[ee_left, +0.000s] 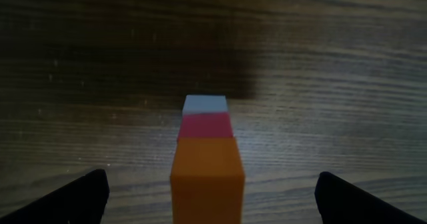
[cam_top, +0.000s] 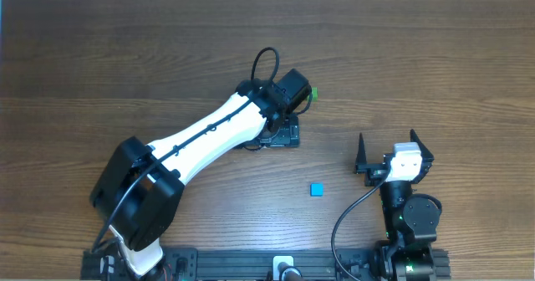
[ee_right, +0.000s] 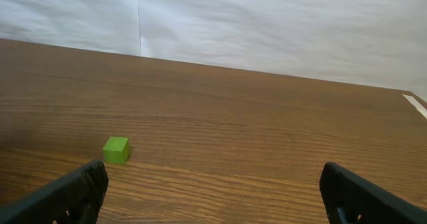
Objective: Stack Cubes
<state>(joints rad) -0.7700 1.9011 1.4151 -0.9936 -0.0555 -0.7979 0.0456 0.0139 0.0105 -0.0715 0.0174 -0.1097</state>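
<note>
A stack of three cubes stands between the fingers of my left gripper (ee_left: 208, 207), which is open wide around it without touching. The orange cube (ee_left: 207, 177) is uppermost, with the red cube (ee_left: 206, 126) and a pale blue-white cube (ee_left: 205, 105) below. From above, the left gripper (cam_top: 280, 129) hides the stack at the table's middle. A green cube (cam_top: 313, 93) (ee_right: 116, 150) lies just right of it. A blue cube (cam_top: 317, 189) lies alone nearer the front. My right gripper (cam_top: 389, 143) (ee_right: 213, 197) is open and holds nothing, right of the blue cube.
The brown wooden table (cam_top: 435, 55) has free room at the back and on both sides. A white backdrop (ee_right: 267, 31) rises behind the table's far edge. The left arm (cam_top: 201, 139) lies diagonally across the left-centre.
</note>
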